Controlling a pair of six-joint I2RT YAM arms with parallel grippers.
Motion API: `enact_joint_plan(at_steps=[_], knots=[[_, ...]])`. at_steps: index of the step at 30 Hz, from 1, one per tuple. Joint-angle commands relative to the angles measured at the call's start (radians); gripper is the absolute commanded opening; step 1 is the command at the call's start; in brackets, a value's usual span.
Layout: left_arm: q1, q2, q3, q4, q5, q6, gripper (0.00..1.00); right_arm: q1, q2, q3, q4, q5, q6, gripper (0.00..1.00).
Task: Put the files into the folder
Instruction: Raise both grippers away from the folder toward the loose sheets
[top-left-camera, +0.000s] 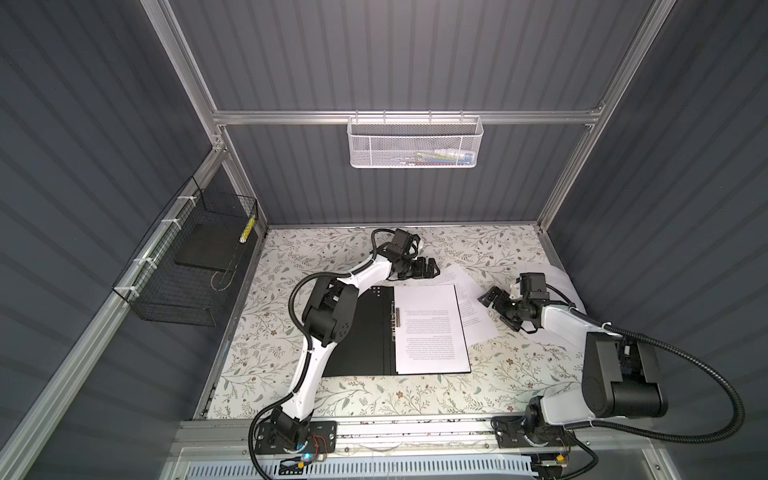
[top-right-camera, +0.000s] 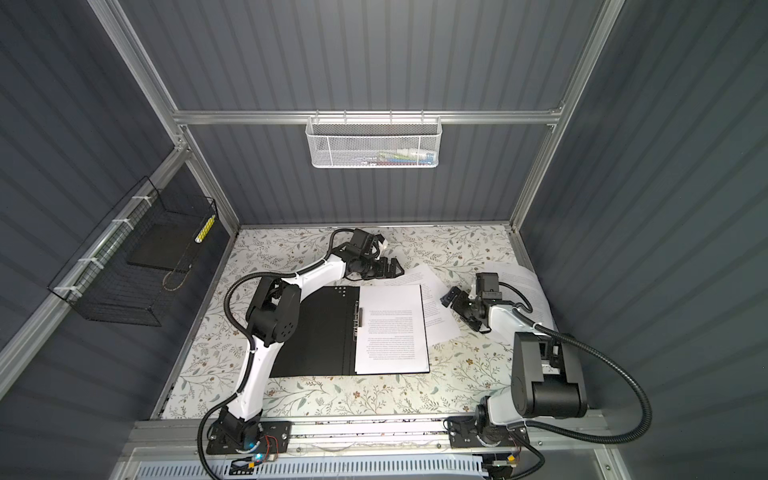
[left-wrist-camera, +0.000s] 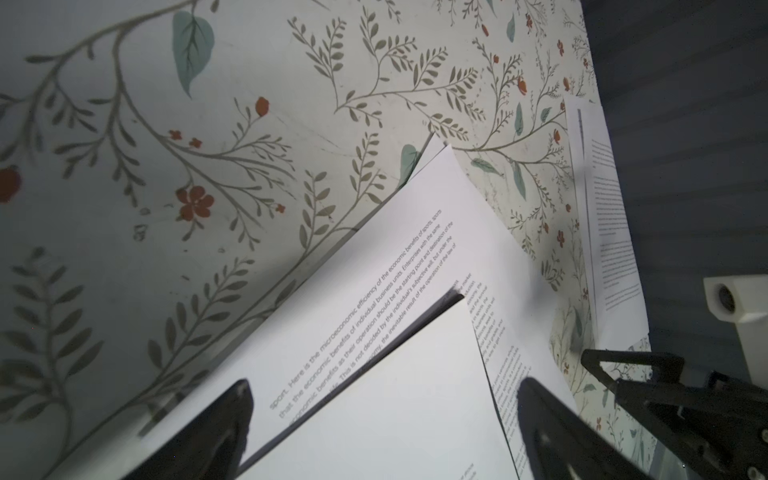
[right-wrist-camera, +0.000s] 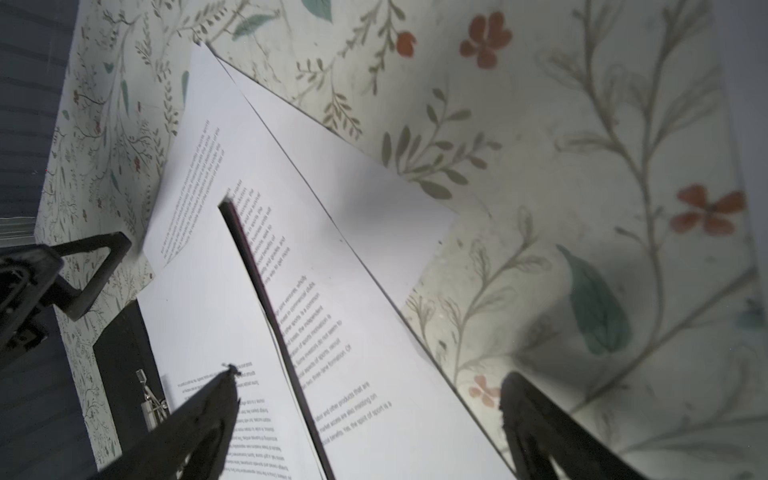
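On floral table (top-left-camera: 415, 395), folder (top-left-camera: 370, 340) open, black inside; white printed files (top-left-camera: 430, 328) atop, beside; left gripper (top-left-camera: 434, 268), right gripper (top-left-camera: 498, 312) released.

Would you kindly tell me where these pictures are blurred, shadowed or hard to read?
Left wrist view: the left pincer is a dark blur, the loose sheet sharp. Right wrist view: the tablecloth looks soft, partly shadowed. Both top views: evenly lit, yet the page in the folder is unreadable.

Files (top-left-camera: 432, 328): matt wht paper, smooth. Folder (top-left-camera: 370, 345) inside: matt blk, looks plastic; spine clip (top-left-camera: 395, 320) bright metal. Counter (top-left-camera: 415, 395): smooth floral-print surf., low sheen. Basket (top-left-camera: 413, 143): wht metal mesh.
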Motion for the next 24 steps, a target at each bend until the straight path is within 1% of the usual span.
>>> enact_joint_plan(at_steps=[1,4,7,10,14,18,21,24], knots=[[0.003,0.025,0.032,-0.029,0.044,0.004,1.00,-0.007,-0.036,-0.038,-0.012,0.004,0.029,0.99],[0.003,0.038,0.025,-0.026,0.046,0.007,1.00,-0.011,-0.067,-0.057,-0.044,0.056,0.040,0.99],[0.004,0.053,0.011,-0.031,0.046,0.016,1.00,-0.012,-0.072,-0.047,-0.095,0.077,0.040,0.99],[0.008,0.061,-0.018,-0.022,0.049,0.017,1.00,-0.010,-0.062,-0.046,-0.103,0.071,0.040,0.99],[0.010,0.056,-0.051,0.000,0.050,0.012,1.00,0.010,-0.012,-0.036,-0.088,0.035,0.048,0.99],[0.011,0.052,-0.065,0.011,0.051,0.005,1.00,0.049,0.033,-0.013,-0.107,0.039,0.066,0.99],[0.012,0.054,-0.065,0.015,0.050,0.000,1.00,0.090,0.041,0.002,-0.149,0.073,0.082,0.99],[0.011,0.059,-0.062,0.016,0.055,-0.003,1.00,0.099,0.043,0.012,-0.159,0.046,0.081,0.99]])
